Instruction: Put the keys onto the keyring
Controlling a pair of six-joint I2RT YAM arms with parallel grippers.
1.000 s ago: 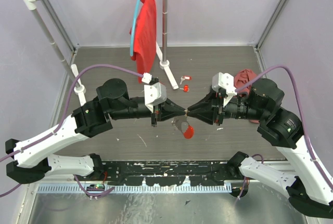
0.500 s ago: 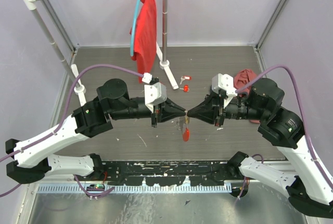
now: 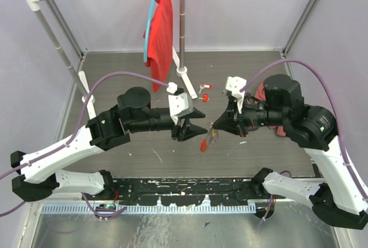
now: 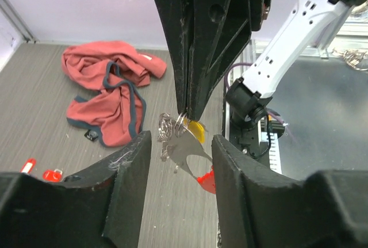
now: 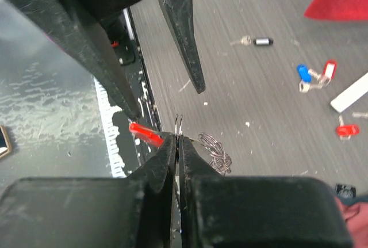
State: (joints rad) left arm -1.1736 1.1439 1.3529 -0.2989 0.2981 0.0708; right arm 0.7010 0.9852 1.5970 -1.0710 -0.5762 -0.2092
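Right pincer: fingers pressed together on a thin wire loop at the top of the keyring, probably so that the rest could hang free and the loop stay exposed.
Keyring: held in the air above the tabletop; chain and long red piece dangled below the grip, touching nothing else.
Left pincer: fingers apart and empty, pointed at the right pincer with the dangling keyring just in front, seemingly lined up to take or steady the loop.
Yellow tag: sat right under the grip. Possibly a key already threaded, though I could not tell.
Loose keys: a black-tagged key and a blue and red pair lay on the tabletop, well apart from both pincers, so most of the threading looked undone.
Red cloth: crumpled on the tabletop, clear of the work.
Writing: none readable on tags, keyring or arms.
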